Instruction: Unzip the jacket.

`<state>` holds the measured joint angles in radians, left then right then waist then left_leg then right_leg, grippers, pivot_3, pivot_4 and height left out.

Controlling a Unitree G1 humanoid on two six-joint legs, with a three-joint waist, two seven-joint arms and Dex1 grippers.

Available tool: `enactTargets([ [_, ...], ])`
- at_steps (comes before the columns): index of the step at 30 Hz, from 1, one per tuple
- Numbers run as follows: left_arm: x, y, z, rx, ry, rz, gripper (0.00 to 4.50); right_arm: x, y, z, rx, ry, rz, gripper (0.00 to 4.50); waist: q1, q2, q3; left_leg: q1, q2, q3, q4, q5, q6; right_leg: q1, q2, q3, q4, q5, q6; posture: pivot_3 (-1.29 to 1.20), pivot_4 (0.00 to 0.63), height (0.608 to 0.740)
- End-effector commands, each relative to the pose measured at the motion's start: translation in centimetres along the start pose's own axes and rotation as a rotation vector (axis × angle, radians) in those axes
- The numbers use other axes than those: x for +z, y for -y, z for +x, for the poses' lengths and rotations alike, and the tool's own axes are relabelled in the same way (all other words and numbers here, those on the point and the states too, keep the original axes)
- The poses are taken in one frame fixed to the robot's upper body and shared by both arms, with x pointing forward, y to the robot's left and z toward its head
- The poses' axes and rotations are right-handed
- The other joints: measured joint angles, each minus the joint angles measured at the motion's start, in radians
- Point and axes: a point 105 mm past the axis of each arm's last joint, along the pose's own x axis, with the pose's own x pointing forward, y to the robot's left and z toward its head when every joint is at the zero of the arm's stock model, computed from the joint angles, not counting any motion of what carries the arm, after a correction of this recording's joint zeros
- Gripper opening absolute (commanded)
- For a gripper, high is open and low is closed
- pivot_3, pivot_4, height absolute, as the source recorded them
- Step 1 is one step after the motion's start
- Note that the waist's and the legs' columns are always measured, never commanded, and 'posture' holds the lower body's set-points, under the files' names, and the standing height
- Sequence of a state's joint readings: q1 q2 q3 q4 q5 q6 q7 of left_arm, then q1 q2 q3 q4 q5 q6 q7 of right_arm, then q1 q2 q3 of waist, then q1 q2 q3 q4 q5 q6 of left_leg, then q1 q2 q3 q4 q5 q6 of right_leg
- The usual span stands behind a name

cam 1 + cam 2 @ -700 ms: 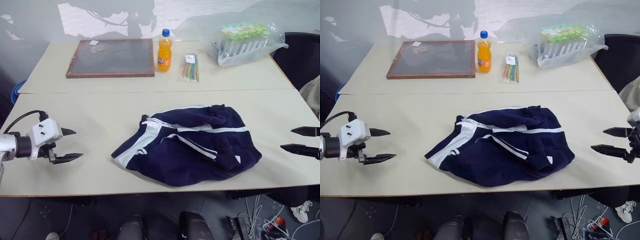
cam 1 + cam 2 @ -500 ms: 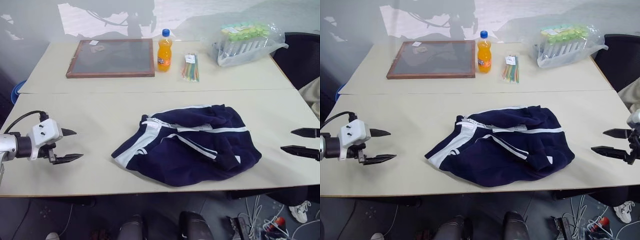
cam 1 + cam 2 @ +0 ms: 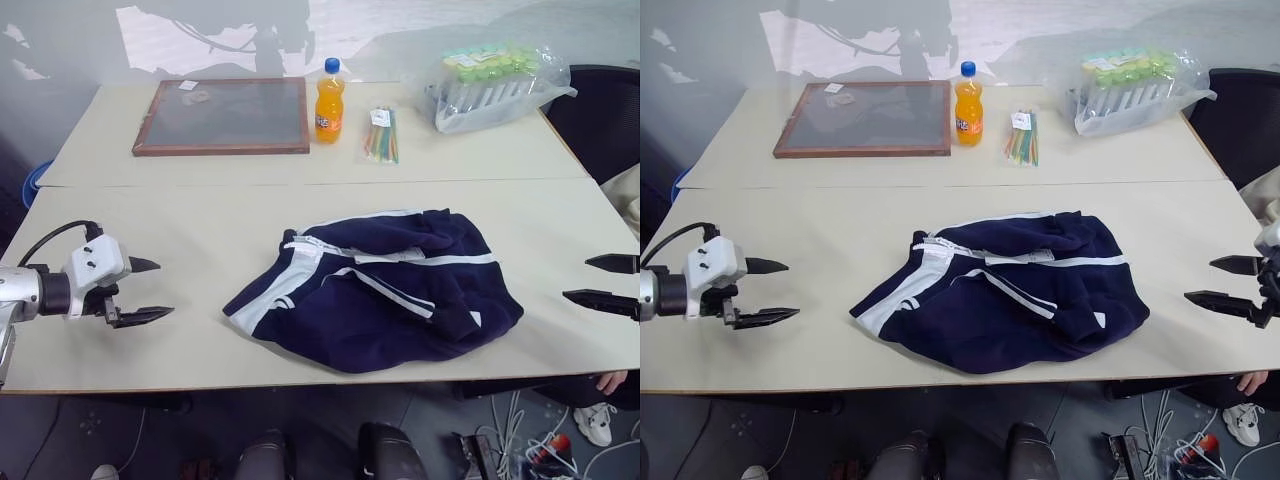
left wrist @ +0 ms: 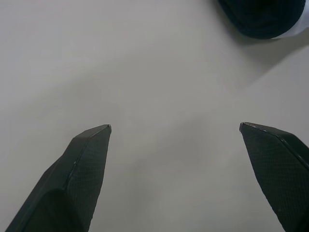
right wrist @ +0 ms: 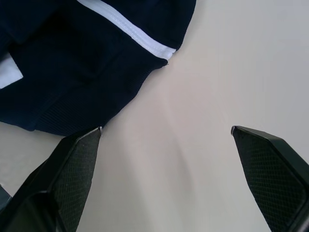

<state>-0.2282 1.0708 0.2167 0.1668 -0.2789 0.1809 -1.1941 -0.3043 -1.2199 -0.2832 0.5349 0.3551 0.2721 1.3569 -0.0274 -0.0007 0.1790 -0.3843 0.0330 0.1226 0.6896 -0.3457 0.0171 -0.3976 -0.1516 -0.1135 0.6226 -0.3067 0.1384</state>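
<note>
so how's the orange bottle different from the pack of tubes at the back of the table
The orange bottle stands upright and alone; the pack of tubes is a bundle lying in clear plastic wrap. The bottle has a blue cap, the tubes green ones. The bottle stands beside the framed board, the pack near the table's right corner. Both sit at the far edge, beyond the jacket.

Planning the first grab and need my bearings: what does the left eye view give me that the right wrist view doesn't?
Left eye view: the whole crumpled jacket on the near table, the left gripper open beside it and apart from it, plus the framed board, orange drink bottle, coloured sticks and bagged tubes at the back.
Right wrist view: a close look at one jacket edge with its white stripe, next to bare tabletop.
Both: the jacket, the table, and the right gripper, open and holding nothing.
</note>
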Motion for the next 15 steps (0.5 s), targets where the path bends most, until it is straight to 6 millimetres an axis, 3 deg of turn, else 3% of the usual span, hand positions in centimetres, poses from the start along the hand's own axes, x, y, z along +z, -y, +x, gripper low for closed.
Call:
enactTargets([
  [1, 1.3, -0.3, -0.5, 0.004, 0.036, 0.011, 4.50, 0.5, 0.1, -0.5, -0.005, 0.046, 0.019, 4.49, 0.000, 0.000, 0.000, 0.000, 0.000, 0.000, 0.000, 0.000, 0.000, 0.000, 0.000, 0.000, 0.000, 0.000, 0.000, 0.00, 0.150, 0.740],
  [15, 3.3, 0.5, 0.5, -0.061, 0.119, -0.009, 4.50, 2.8, -1.5, -0.2, 0.051, 0.124, 0.003, 4.49, 0.002, 0.000, 0.000, 0.000, 0.000, 0.000, 0.001, 0.000, 0.000, 0.000, 0.000, 0.000, 0.001, 0.000, 0.000, 0.00, 0.150, 0.740],
])
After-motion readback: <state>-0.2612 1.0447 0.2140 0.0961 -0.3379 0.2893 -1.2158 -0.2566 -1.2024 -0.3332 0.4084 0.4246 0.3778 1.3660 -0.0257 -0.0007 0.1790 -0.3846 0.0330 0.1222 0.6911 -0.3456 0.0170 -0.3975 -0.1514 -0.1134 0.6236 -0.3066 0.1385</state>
